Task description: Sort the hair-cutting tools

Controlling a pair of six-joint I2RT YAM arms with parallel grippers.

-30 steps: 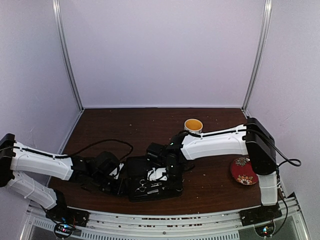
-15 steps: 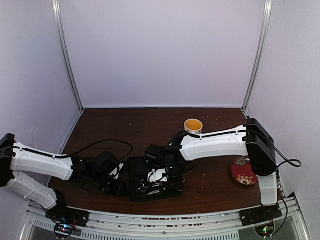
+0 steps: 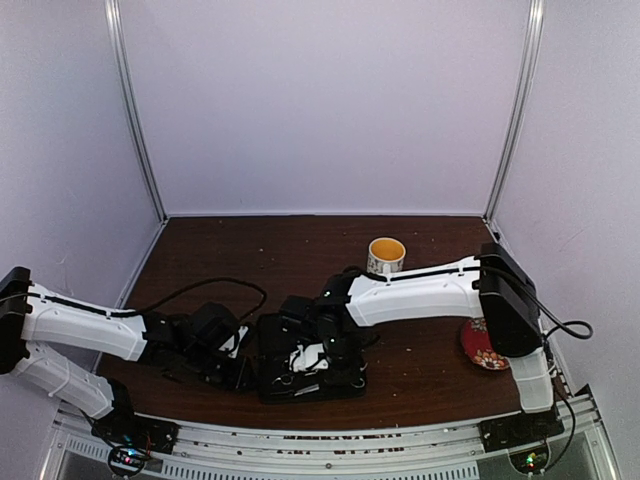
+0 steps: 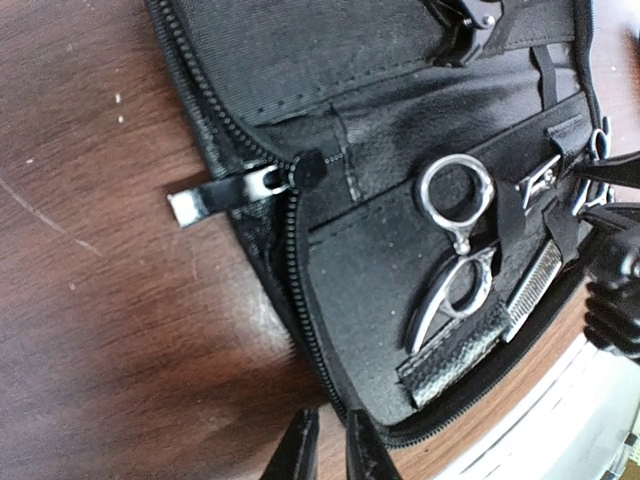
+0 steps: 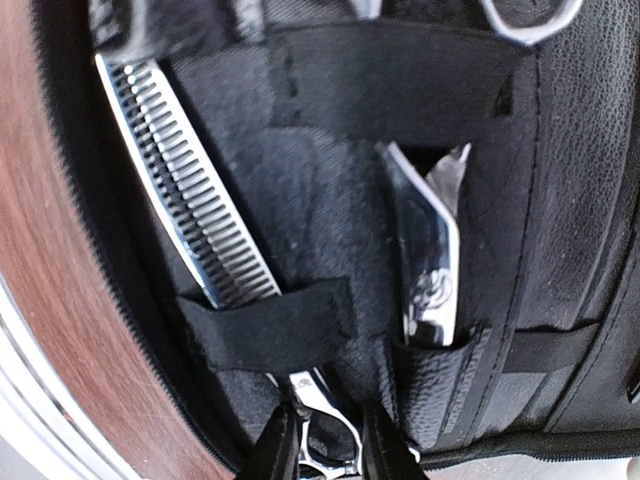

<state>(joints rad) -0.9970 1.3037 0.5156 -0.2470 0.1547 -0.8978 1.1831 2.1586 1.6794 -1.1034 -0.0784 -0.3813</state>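
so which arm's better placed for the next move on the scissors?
Right. Right gripper is over the open case, jaws around the scissors. Left gripper sits at the case's zipper edge, away from them.

No legible text; engraved mark on scissors (image 5: 432, 290) unreadable.

From above, my right gripper (image 3: 316, 360) covers much of the open black case (image 3: 270, 335), and what lies inside is too small for me to tell apart. On the right wrist camera, the scissors (image 5: 322, 440) pinched between my fingers (image 5: 280, 445) run off the bottom edge, and a ring handle (image 5: 530, 22) is clipped at the top.
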